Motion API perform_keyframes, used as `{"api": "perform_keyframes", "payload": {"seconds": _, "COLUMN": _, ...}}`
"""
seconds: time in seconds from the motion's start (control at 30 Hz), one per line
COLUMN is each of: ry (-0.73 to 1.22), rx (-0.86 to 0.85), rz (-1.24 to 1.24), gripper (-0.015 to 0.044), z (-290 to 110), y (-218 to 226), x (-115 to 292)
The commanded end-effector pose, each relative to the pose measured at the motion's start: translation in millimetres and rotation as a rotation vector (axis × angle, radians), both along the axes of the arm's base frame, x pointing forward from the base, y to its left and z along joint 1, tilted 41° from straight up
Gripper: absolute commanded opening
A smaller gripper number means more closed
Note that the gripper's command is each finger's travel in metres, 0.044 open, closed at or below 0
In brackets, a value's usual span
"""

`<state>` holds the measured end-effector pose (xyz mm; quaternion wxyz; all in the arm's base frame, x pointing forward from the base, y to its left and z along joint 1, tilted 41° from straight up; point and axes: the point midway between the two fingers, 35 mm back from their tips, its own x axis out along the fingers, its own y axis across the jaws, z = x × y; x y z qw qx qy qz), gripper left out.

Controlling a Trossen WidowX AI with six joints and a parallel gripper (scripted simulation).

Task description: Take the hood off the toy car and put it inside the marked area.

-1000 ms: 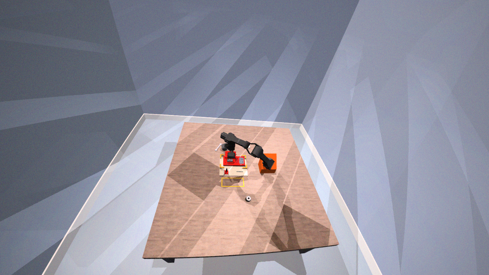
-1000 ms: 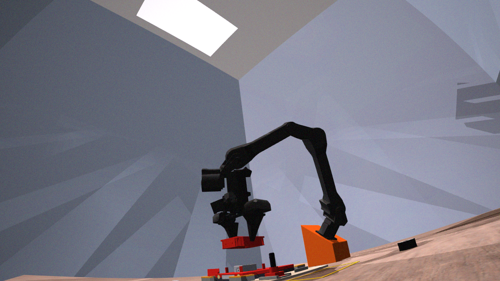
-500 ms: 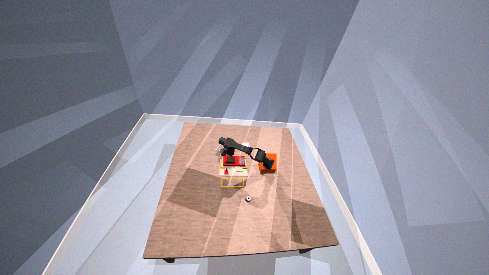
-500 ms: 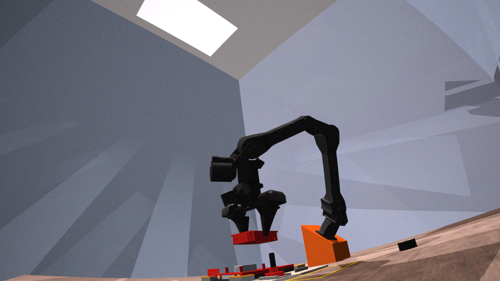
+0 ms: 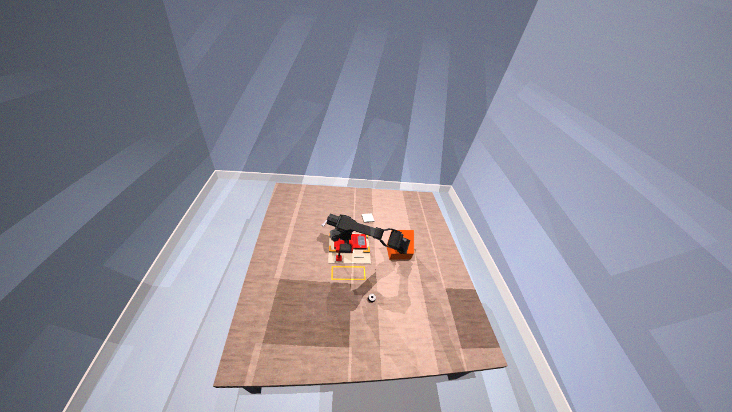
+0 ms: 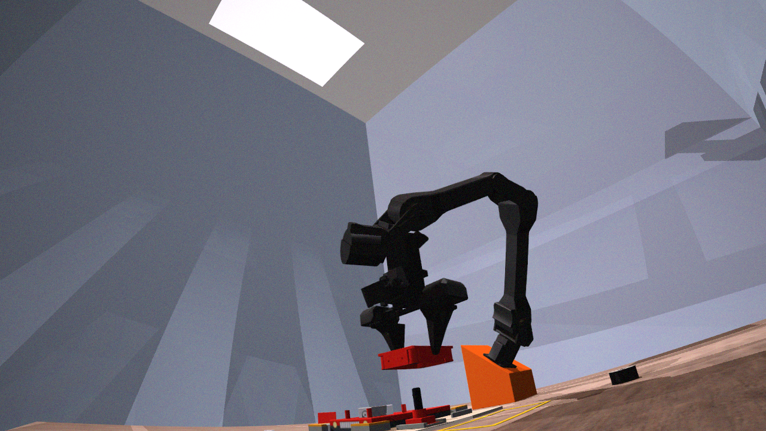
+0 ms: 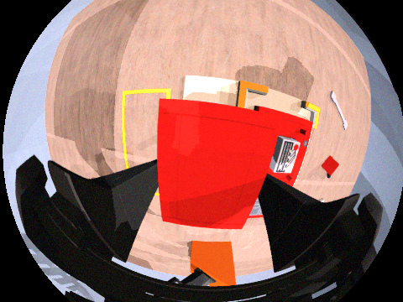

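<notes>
My gripper (image 6: 415, 349) (image 7: 211, 171) is shut on the red hood (image 6: 415, 357) (image 7: 213, 168), one finger on each side. It holds the hood level, well above the table. The toy car (image 5: 361, 240) (image 6: 374, 417) sits below on a beige board (image 5: 358, 257) (image 7: 207, 86); its grey engine part (image 7: 285, 153) shows past the hood's edge. The marked area is a yellow rectangle (image 5: 331, 273) (image 6: 514, 405) (image 7: 124, 117) on the table, just in front of the board. In the wrist view the hood partly covers the car and overlaps the rectangle's near side.
The arm stands on an orange block (image 5: 404, 253) (image 6: 492, 380) (image 7: 215, 260) right of the car. A small black ring (image 5: 372, 296) (image 6: 623, 375) lies beyond the rectangle. A white card (image 5: 366, 217), a white rod (image 7: 338, 109) and a small red square (image 7: 331, 164) lie near the board.
</notes>
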<state>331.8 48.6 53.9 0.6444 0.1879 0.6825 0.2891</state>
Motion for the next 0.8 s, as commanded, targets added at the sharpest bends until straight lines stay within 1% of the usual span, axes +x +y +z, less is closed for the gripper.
{"api": "perform_keyframes", "payload": {"seconds": 0.0, "ry": -0.001, "rx": 0.004, "rz": -0.002, "gripper": 0.0000, "z": 11, "y": 11, "x": -5}}
{"api": "perform_keyframes", "payload": {"seconds": 0.77, "ry": -0.008, "rx": 0.021, "rz": 0.012, "gripper": 0.0000, "z": 65, "y": 68, "x": -40}}
